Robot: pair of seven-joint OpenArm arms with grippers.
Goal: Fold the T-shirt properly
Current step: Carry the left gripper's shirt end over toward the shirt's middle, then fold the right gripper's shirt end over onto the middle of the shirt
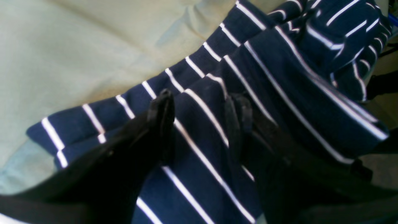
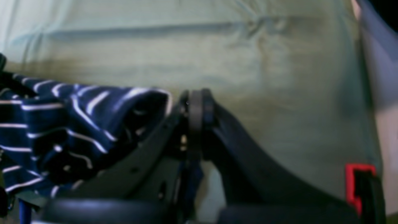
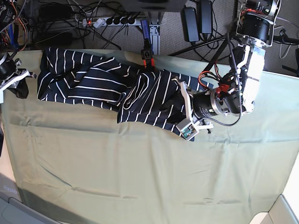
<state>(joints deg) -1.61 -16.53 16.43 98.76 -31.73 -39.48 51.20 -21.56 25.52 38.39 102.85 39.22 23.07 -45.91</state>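
The T-shirt (image 3: pixel 93 84), dark navy with thin white stripes, lies crumpled along the back of the table in the base view. My left gripper (image 3: pixel 177 106) is at its right end. In the left wrist view this gripper (image 1: pixel 199 105) is open, its black fingers (image 1: pixel 161 109) hovering over folded layers of the shirt (image 1: pixel 279 93). My right gripper (image 3: pixel 21 88) is at the shirt's left end. In the right wrist view it (image 2: pixel 197 105) is shut, pads together, right beside a bunched shirt edge (image 2: pixel 77 124). No fabric is pinched.
A pale green cloth (image 3: pixel 140 177) covers the table. An orange clamp (image 3: pixel 147 58) stands at the back edge, a red one (image 2: pixel 357 183) at a side edge. A power strip (image 3: pixel 107 21), adapters and cables lie behind the table.
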